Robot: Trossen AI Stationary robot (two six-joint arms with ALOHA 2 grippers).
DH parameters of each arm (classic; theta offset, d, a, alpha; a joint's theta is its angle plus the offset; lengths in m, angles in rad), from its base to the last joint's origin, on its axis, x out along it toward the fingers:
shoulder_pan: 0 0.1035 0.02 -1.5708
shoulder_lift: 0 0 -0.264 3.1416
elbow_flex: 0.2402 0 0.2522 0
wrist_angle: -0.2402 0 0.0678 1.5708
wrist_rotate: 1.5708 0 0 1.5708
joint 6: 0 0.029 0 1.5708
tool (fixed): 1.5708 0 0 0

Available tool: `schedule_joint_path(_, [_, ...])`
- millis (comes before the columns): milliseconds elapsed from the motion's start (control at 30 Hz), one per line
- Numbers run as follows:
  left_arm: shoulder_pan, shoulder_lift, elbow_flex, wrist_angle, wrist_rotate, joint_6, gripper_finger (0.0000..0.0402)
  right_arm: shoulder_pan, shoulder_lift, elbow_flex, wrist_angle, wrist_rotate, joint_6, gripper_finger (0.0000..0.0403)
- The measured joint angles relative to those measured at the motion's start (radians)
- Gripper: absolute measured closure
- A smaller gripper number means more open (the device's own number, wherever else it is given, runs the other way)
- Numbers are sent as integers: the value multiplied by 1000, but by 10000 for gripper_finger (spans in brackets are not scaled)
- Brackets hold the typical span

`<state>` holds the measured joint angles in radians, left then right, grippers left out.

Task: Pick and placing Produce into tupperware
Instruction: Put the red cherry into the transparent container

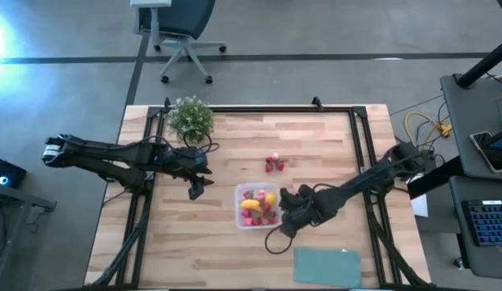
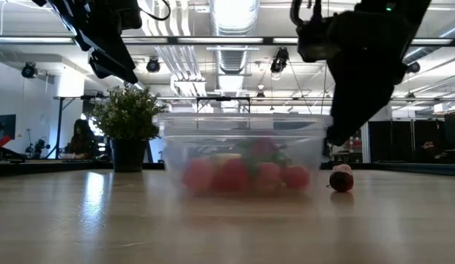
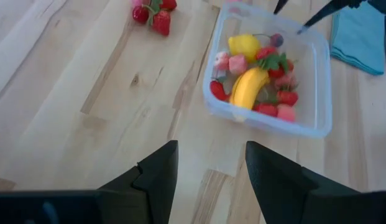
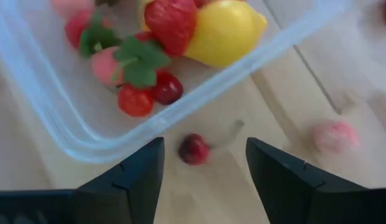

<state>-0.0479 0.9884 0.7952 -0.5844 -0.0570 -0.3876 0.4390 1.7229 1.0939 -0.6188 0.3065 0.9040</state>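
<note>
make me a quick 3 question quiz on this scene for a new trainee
1. True or false: the banana lies inside the clear container.
2. Which gripper is beside the container?
A. left gripper
B. right gripper
3. Fill in: a small cluster of berries lies on the ____ outside the container.

Key: 1 true; 2 B, with its fingers apart over a dark cherry on the table; 3 table.
</note>
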Motion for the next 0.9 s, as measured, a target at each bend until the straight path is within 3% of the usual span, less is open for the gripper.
schedule_joint_path(300, [0, -2, 0, -1, 0, 1, 228, 10, -6, 1, -87, -35, 42, 183])
schedule_joint_path(567, [0, 3, -5, -3, -1, 1, 228, 21, -4, -78, 78, -101, 194, 183])
schedule_joint_path(900, [0, 8, -16, -2, -4, 2, 228, -4, -3, -54, 74, -114, 309, 183])
